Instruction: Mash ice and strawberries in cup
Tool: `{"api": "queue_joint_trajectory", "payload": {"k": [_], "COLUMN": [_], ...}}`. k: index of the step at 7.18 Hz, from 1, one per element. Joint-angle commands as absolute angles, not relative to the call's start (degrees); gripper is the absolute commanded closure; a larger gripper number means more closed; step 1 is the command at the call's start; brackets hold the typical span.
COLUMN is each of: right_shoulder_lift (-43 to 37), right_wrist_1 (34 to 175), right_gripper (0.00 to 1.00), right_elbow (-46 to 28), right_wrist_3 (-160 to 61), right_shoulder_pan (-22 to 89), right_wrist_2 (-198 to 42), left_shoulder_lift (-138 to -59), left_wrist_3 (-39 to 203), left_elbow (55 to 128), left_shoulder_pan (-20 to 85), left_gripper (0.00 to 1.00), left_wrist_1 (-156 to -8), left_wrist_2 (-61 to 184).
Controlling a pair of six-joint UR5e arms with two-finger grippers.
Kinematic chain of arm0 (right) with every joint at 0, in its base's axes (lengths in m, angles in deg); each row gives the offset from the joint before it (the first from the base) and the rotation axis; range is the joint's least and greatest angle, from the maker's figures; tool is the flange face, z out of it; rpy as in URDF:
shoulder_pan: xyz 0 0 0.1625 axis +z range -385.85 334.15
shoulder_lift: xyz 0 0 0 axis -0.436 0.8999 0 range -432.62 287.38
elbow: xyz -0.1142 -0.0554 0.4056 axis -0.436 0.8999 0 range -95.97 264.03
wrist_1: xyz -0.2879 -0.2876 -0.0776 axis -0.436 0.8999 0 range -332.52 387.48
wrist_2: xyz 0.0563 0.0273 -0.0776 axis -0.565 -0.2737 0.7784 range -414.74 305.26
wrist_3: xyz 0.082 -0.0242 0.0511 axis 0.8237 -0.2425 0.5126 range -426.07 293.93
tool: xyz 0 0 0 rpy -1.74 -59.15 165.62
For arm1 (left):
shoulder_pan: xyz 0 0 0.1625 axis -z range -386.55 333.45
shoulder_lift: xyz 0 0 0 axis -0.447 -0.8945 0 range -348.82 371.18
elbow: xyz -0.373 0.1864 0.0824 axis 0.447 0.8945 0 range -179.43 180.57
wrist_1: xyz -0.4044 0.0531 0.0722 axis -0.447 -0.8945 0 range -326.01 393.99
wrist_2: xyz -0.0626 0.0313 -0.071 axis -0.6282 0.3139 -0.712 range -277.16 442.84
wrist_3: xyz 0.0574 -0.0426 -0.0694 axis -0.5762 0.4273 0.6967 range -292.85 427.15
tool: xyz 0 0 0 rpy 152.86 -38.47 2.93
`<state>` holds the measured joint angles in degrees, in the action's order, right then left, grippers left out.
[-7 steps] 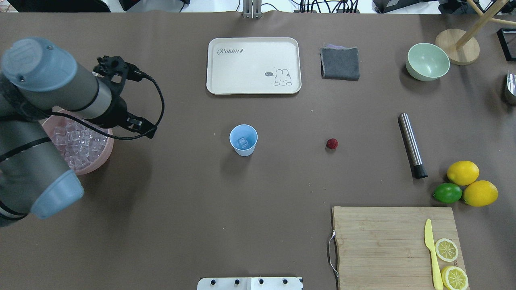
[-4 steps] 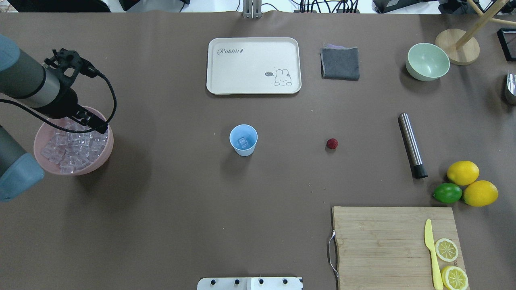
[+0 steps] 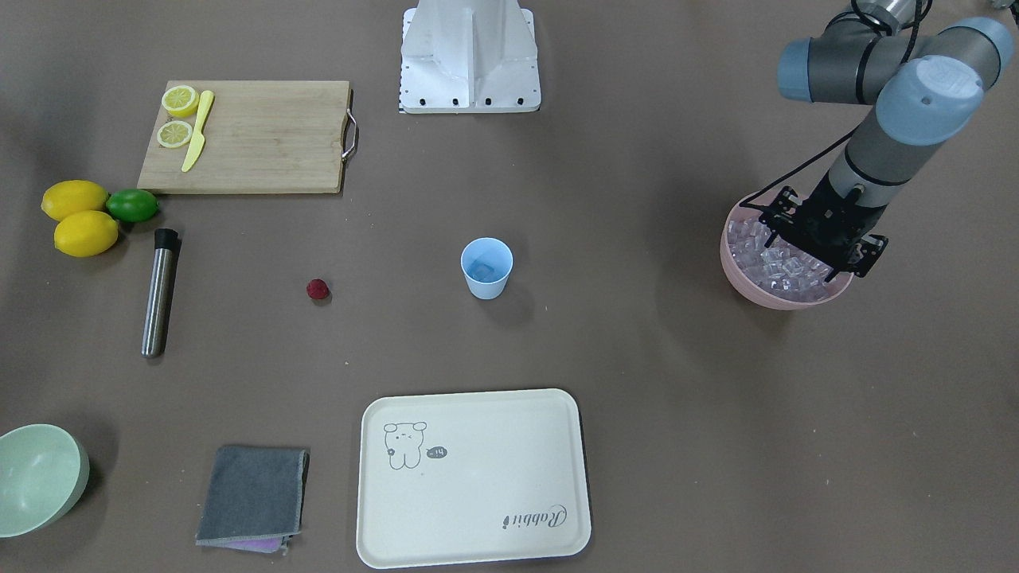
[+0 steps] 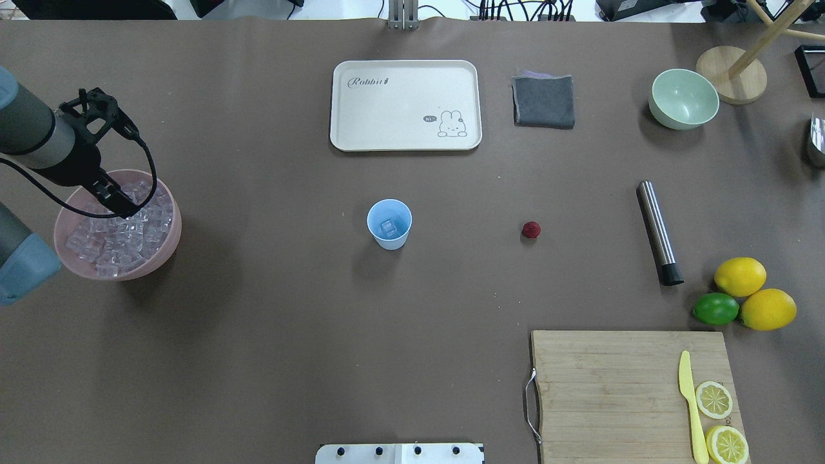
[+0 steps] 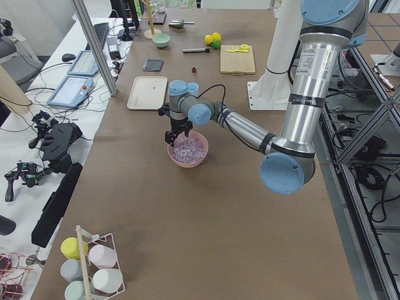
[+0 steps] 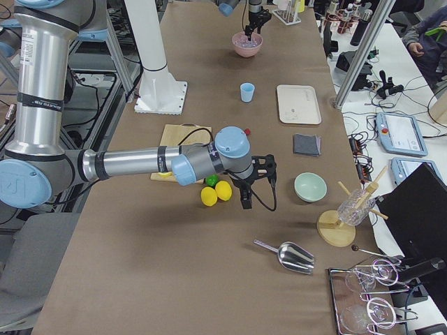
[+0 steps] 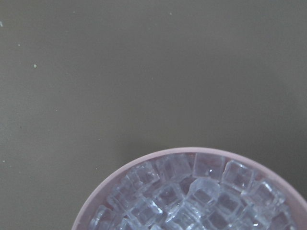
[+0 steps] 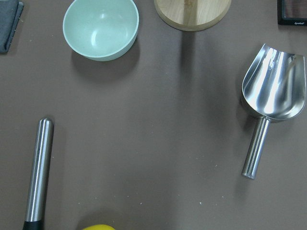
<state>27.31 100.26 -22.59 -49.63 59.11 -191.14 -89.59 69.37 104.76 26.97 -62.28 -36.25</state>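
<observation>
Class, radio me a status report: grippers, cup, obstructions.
Left gripper down at the ice in pink bowl, jaws open. Right gripper near lemons, state unreadable. Cup holds an ice cube; strawberry apart on table. Nothing between bowl and cup.

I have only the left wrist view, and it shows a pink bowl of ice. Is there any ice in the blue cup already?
Observer: Yes, the overhead view shows at least one cube of ice in the cup.
Operator: Where is the strawberry?
Observer: The strawberry lies on the table, apart from the cup, toward the robot's right.
Operator: And where is the left tool?
Observer: The left tool hangs over the bowl, above the heap.
</observation>
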Motion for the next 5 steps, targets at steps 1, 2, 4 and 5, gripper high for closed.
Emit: {"api": "queue_joint_trajectory", "payload": {"k": [1, 2, 4, 5], "right_shoulder_lift": [27.3, 27.3, 27.3, 27.3], "right_wrist_1": [100.3, 100.3, 100.3, 100.3], "right_gripper": [0.00, 0.00, 0.00, 0.00], "right_elbow": [-22.6, -22.6, -22.6, -22.6], "right_wrist_3": [-49.5, -49.6, -49.6, -49.6], "right_shoulder_pan": [59.0, 59.0, 58.9, 58.9], "right_wrist_2": [-191.1, -191.1, -191.1, -191.1], "left_shoulder_lift": [-89.2, -89.2, -85.7, -84.8], "left_wrist_3": [67.2, 67.1, 63.4, 63.4], "left_elbow": [104.2, 103.4, 102.3, 101.2], "left_shoulder_pan": [26.4, 26.3, 26.2, 26.1], "left_gripper": [0.05, 0.16, 0.14, 0.14], "left_wrist_1": [-62.3, -62.4, -67.4, -70.4], "left_wrist_2": [-36.3, -36.3, -36.3, -36.4]}}
